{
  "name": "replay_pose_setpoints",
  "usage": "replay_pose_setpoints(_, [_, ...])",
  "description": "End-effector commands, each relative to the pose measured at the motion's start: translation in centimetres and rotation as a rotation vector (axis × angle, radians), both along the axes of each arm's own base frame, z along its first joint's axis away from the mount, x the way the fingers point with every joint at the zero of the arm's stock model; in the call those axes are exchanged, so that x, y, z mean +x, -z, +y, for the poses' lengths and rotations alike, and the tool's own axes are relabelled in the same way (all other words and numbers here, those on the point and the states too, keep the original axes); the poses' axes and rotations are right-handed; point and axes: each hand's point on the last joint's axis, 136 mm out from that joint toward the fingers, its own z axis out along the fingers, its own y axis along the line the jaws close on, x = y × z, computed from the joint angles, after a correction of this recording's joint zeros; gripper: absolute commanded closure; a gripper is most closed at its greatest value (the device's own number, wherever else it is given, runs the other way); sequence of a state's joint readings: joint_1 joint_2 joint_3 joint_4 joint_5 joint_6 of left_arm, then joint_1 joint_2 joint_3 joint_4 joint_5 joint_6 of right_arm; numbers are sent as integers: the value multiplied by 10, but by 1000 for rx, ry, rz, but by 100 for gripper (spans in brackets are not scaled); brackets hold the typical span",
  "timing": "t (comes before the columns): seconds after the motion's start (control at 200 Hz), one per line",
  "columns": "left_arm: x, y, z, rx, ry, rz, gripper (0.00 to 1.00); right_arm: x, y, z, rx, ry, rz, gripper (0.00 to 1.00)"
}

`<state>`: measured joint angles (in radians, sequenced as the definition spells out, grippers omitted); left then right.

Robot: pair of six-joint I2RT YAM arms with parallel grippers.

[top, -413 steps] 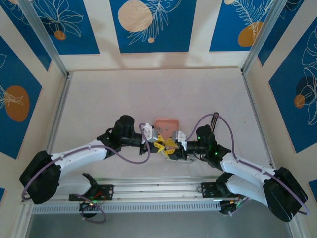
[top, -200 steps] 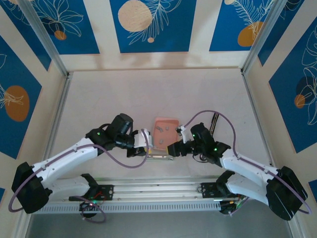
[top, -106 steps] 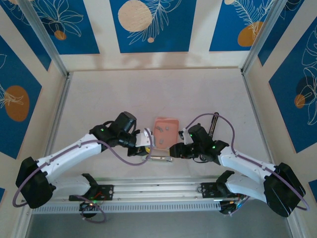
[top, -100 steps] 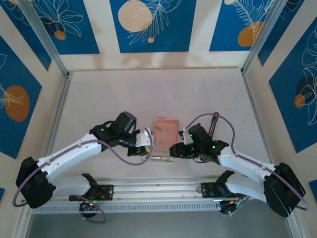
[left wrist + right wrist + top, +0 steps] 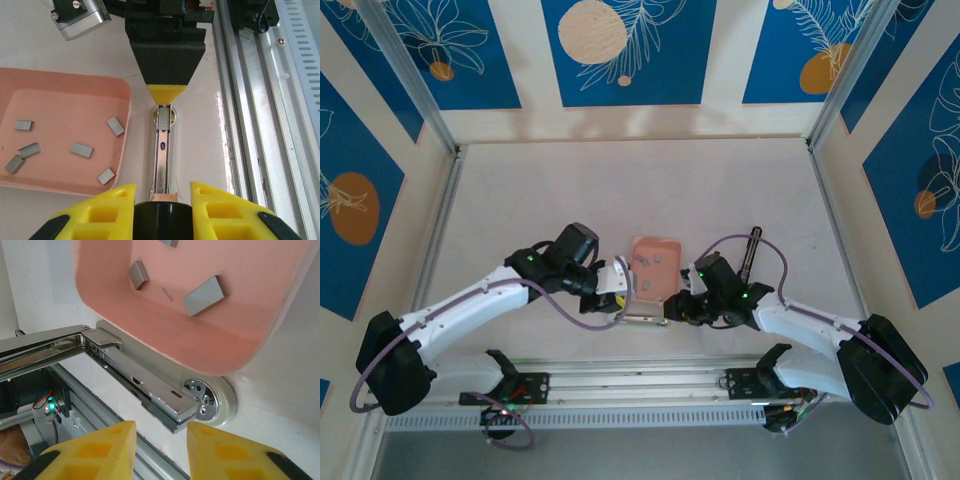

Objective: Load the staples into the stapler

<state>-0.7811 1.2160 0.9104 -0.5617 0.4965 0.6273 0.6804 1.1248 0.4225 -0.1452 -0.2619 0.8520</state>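
Change noted: the right end effector has come down from above to the front tip of the opened silver metal stapler. Its fingers are narrowing but apart; contact undetermined. The left end effector stays clamped on the stapler's rear. Loading not begun: 6 strips of grey metal staples lie in the pink rectangular tray at 12 o'clock.
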Motion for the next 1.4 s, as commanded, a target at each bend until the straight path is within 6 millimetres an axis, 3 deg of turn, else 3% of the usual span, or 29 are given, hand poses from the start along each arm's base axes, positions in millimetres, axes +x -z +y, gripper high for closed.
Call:
replay_pose_setpoints(0.0, [0, -15, -9, -46, 30, -10, 89, -5, 5, 0, 8, 10, 40, 69])
replay_pose_setpoints(0.64, [1, -7, -16, -35, 42, 7, 88, -14, 30, 1, -24, 3, 102, 82])
replay_pose_setpoints(0.84, [1, -8, -38, -76, 62, 4, 88, -17, 36, 1, -19, -1, 112, 86])
replay_pose_setpoints(1.055, [3, 6, -63, -54, 68, -5, 88, -18, 39, 5, 5, -14, 120, 88])
replay_pose_setpoints(1.396, [-2, 52, -98, 32, 53, 39, 88, -18, 32, 9, 66, -35, 93, 88])
